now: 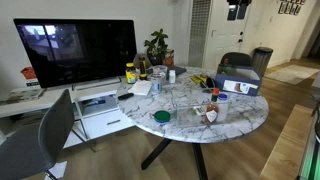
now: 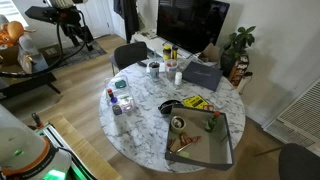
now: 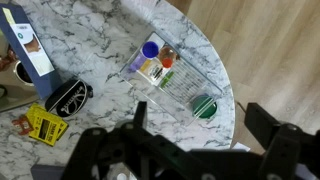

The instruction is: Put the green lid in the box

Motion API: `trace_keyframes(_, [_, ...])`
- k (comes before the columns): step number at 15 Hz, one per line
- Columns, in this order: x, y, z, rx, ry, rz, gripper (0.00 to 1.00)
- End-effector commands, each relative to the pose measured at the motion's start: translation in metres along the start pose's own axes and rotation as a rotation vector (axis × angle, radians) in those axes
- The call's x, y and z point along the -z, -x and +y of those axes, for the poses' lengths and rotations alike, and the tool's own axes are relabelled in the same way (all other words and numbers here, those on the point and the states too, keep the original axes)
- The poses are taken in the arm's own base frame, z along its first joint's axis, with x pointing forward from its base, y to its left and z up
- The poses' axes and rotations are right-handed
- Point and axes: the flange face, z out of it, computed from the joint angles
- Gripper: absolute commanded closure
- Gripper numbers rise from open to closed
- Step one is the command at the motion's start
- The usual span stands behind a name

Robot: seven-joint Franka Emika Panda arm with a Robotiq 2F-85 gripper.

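Round green lid (image 3: 204,105) lies flat near table (image 3: 100,40) edge, well apart from box (image 3: 28,45); end effector (image 3: 198,120) spread open

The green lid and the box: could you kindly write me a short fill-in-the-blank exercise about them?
1. The green lid lies flat on the round, ___-patterned table, near its edge.
2. The box has a ___ patch on its side.
3. The gripper holds nothing; its jaws stand ___.
Missing words: marble; white; open.
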Motion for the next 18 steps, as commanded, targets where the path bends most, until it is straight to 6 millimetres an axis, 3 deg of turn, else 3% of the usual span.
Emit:
trace_keyframes(1, [0.001, 0.0, 0.0, 0.0, 0.0, -0.001, 0.0])
trace_keyframes(7, [0.001, 0.0, 0.0, 0.0, 0.0, -0.001, 0.0])
trace_keyframes(9, [0.005, -0.006, -0.03, 0.035, 0.013, 0.003, 0.0])
trace_keyframes(13, [0.0, -0.019, -0.11, 0.114, 0.027, 0.013, 0.0])
trace_keyframes(15, [-0.01, -0.029, -0.142, 0.099, 0.001, 0.021, 0.0])
trace_keyframes(18, [-0.04, -0.047, -0.176, 0.029, -0.021, 0.01, 0.0])
